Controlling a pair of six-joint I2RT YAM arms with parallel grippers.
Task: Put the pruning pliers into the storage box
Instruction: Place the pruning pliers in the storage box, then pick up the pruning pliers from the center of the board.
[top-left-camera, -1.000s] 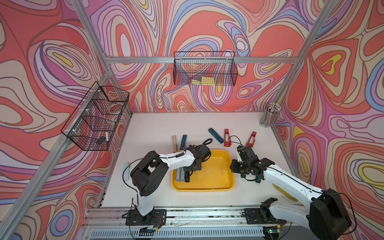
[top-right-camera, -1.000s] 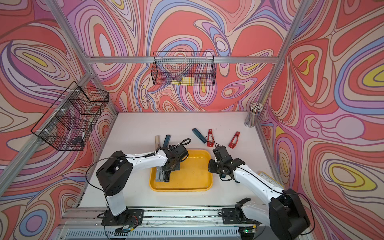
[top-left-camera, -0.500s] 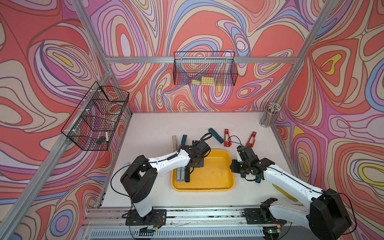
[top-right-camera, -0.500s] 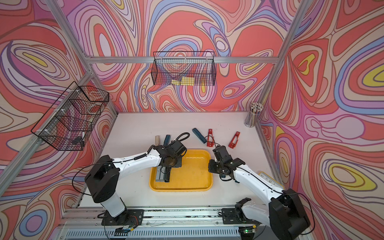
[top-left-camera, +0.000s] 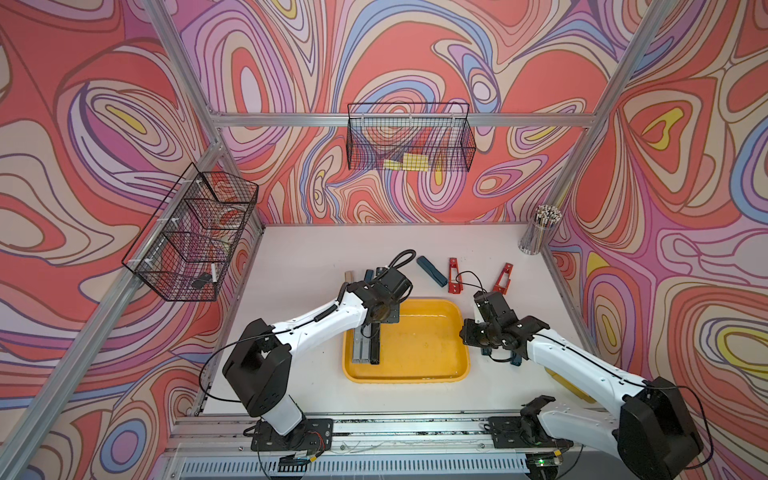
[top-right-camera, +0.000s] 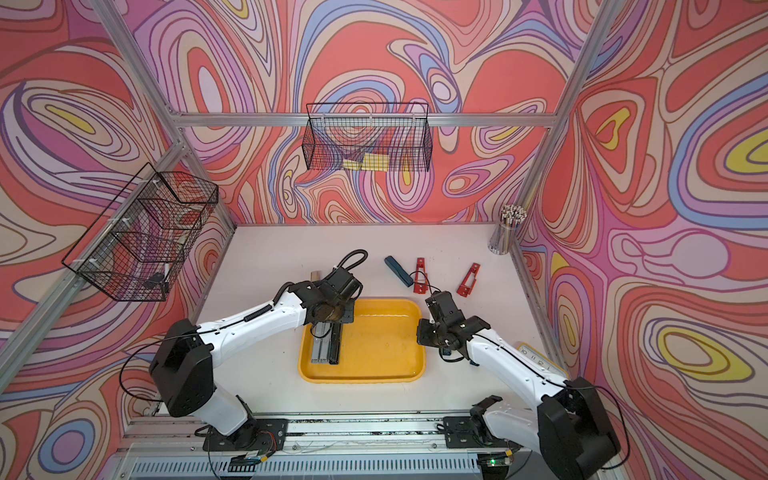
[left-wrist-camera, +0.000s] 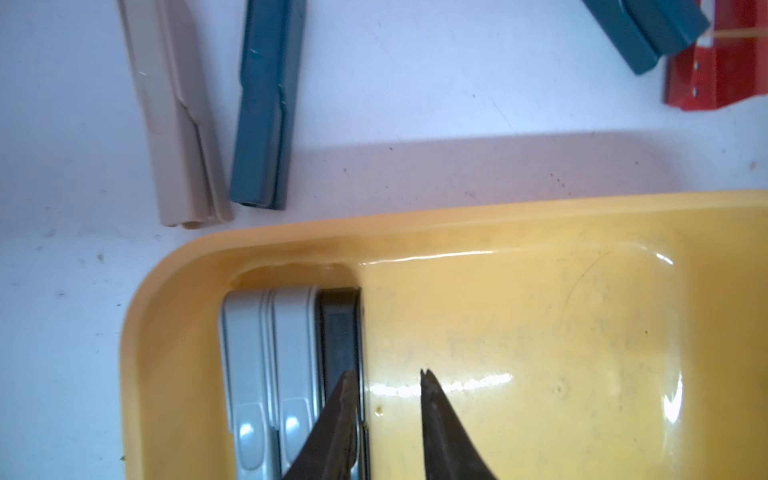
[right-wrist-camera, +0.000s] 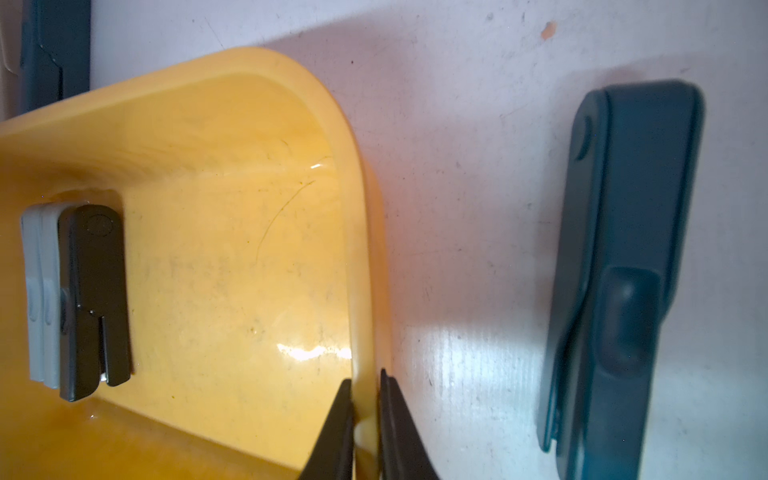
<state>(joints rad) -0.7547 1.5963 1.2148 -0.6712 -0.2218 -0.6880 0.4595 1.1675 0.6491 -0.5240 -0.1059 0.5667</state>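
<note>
Storage box: yellow tray; one side rim sits between the jaws of the right gripper.
Right gripper: clamped on that rim.
Left gripper: slightly parted, holding nothing, over the box floor.
Grey pliers, black pliers: in the box, just beside the left gripper.

I see a back basket with yellow items inside, a side basket, and sticks in the far corner.
</note>
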